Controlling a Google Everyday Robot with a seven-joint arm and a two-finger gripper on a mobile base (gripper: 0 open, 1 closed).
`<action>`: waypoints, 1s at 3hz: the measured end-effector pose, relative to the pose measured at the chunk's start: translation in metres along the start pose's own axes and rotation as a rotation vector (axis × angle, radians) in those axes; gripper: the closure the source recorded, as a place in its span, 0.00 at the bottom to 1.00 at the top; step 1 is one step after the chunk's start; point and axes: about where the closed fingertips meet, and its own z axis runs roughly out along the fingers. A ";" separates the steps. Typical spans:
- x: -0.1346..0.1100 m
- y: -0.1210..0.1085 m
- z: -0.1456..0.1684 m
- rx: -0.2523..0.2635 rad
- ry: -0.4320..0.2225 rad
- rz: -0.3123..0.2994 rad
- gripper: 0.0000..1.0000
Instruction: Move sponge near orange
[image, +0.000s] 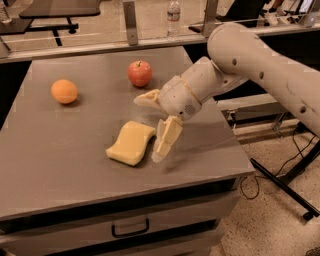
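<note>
The pale yellow sponge (127, 145) lies flat on the grey table (60, 150), near its front middle. The orange (64, 91) sits at the table's left, well apart from the sponge. My gripper (147, 129) hangs just right of the sponge, above its right edge. It is open and empty: one finger (146, 98) points left behind the sponge, and the other (166, 140) points down beside the sponge's right side. I cannot tell whether that finger touches the sponge.
A red apple (139, 73) sits at the back middle of the table, just behind the gripper. A water bottle (173, 17) stands beyond the table's far edge. A drawer with a handle (130, 230) is below the front edge. The table's right edge is under my arm.
</note>
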 end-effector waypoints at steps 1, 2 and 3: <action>0.000 0.004 0.016 -0.051 -0.066 -0.045 0.12; 0.000 0.008 0.026 -0.096 -0.119 -0.095 0.36; -0.002 0.011 0.031 -0.136 -0.157 -0.115 0.59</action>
